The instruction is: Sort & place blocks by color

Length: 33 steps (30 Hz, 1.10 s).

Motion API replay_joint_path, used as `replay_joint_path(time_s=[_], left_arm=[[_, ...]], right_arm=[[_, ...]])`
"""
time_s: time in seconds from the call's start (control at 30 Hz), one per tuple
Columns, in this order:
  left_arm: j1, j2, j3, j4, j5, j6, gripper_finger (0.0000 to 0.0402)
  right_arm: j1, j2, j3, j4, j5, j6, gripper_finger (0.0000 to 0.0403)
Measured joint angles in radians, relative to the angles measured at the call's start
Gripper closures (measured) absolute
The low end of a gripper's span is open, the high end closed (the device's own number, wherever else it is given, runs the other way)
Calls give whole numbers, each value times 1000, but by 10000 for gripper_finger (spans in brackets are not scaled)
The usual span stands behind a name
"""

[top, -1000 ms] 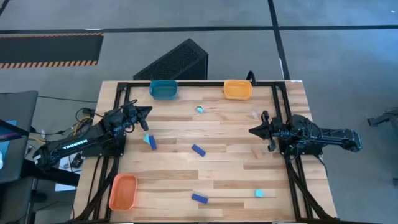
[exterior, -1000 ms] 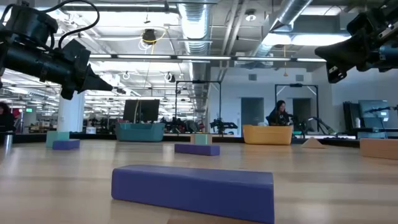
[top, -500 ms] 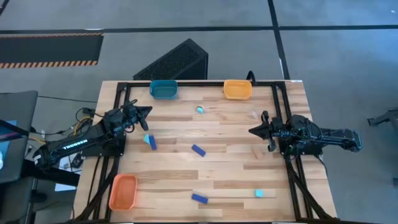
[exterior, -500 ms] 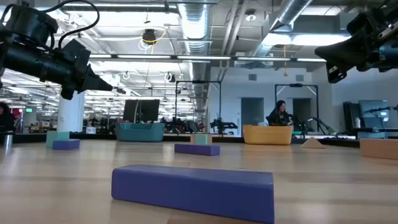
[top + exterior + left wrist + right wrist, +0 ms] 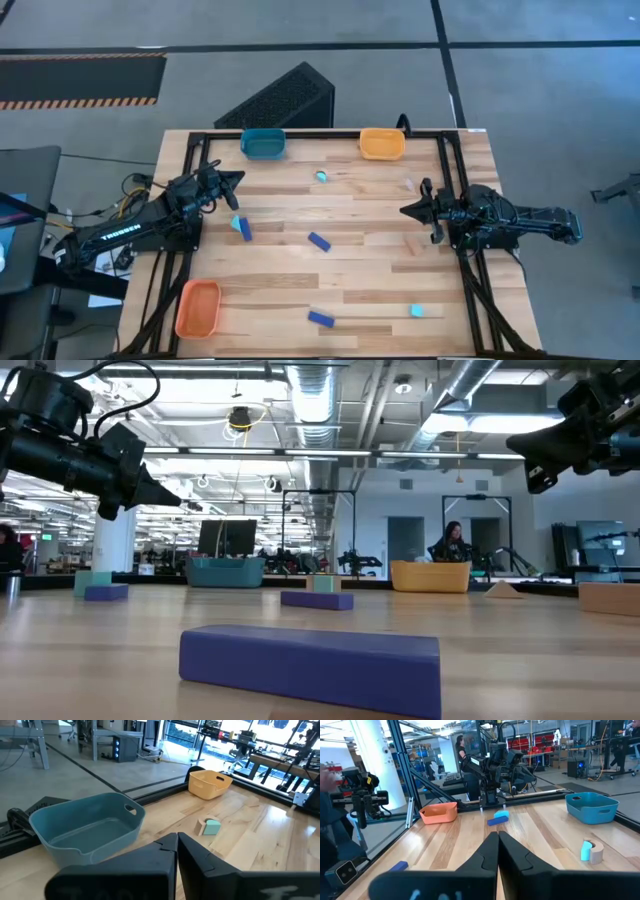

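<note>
blue bars point(image 5: 319, 241): flat on worktop point(image 5: 370, 260), long axes diagonal
my left tool point(image 5: 238, 178): together, raised, empty
my right tool point(image 5: 404, 211): together, raised, empty

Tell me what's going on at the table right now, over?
Left gripper shut, empty, near the teal tray. Right gripper shut, empty, at the right side. Blocks scattered on the table, none in a tray. Nothing in the way.
</note>
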Motion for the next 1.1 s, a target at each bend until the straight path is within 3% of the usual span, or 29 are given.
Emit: replay_joint_path(time_s=[0.2,0.33,0.43,0.67,0.77,0.93,1.03,1.1], left_arm=[[0,0,0,0,0,0,401],[0,0,0,0,0,0,401],[0,0,0,0,0,0,401],[0,0,0,16,-7,7,401],[6,0,0,71,-138,20,401],[6,-1,4,148,-381,-294,401],[6,0,8,101,-400,-470,401],[6,0,10,101,-388,-492,401]], right_arm=[[0,0,0,0,0,-20,378],[-7,0,0,0,1,-268,378],[-7,0,0,0,1,-358,378],[-11,1,-1,62,37,-327,379],[-14,0,-1,219,47,-241,380],[-24,0,-1,530,110,-136,378],[-43,0,-1,654,253,-167,377],[-54,0,-1,696,311,-166,377]])
